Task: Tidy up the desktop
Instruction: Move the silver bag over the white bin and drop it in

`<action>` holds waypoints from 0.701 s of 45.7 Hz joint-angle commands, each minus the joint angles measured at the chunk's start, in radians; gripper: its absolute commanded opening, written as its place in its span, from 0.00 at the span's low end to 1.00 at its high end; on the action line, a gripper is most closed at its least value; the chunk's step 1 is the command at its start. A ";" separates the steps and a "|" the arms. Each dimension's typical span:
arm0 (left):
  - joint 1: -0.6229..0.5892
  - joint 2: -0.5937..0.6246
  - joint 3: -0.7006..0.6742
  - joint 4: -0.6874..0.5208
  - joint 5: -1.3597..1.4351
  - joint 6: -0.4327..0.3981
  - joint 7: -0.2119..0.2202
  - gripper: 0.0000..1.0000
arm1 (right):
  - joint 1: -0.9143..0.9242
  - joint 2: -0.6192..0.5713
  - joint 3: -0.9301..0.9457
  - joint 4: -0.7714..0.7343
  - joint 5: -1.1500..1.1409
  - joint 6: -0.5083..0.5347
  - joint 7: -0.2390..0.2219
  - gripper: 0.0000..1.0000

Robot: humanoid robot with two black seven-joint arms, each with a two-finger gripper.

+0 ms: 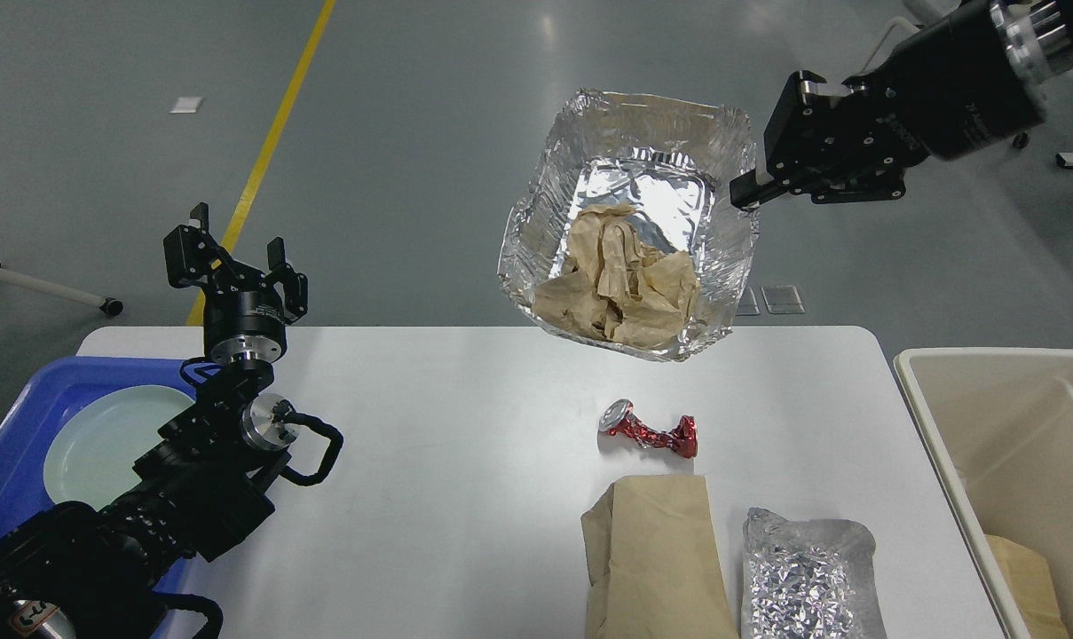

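In the upper right of the frame, the right gripper (749,188) pinches the right-hand rim of a crinkled aluminium foil tray (643,186), its black fingers closed on the thin wall. The tray hangs in the air, tilted so that its shiny creased floor faces the camera, and a wad of crumpled brown paper (620,284) sits against its lower wall. Below it, the desktop (447,444) fills the lower middle of the frame: a smooth, faintly glossy white slab with rounded corners. Near its centre right lies a crushed red can (650,431), twisted thin at the waist with a silver end showing. Just below it, at the bottom edge, a flat brown paper bag (656,555) lies beside a wrinkled, flattened piece of foil (807,577). At the right edge stands a beige rectangular bin (944,426) with smooth plastic walls and something brown in its lower corner. At the left, the left gripper (227,247) is raised above the table's far edge with its two fingers spread apart, grasping nothing. Under that arm, a blue plastic tray (52,390) carries a round pale green plate (101,444).
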 commanded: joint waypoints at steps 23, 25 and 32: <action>0.000 0.000 0.000 0.000 0.000 0.000 0.001 1.00 | -0.674 0.085 -0.020 -0.735 -0.231 -0.029 0.000 0.00; 0.000 0.000 0.000 0.000 0.000 0.000 0.000 1.00 | -0.703 0.083 -0.037 -0.744 -0.242 -0.064 0.000 0.00; 0.000 0.000 0.000 0.000 0.000 0.000 0.000 1.00 | -0.752 0.080 -0.135 -0.784 -0.242 -0.162 0.000 0.00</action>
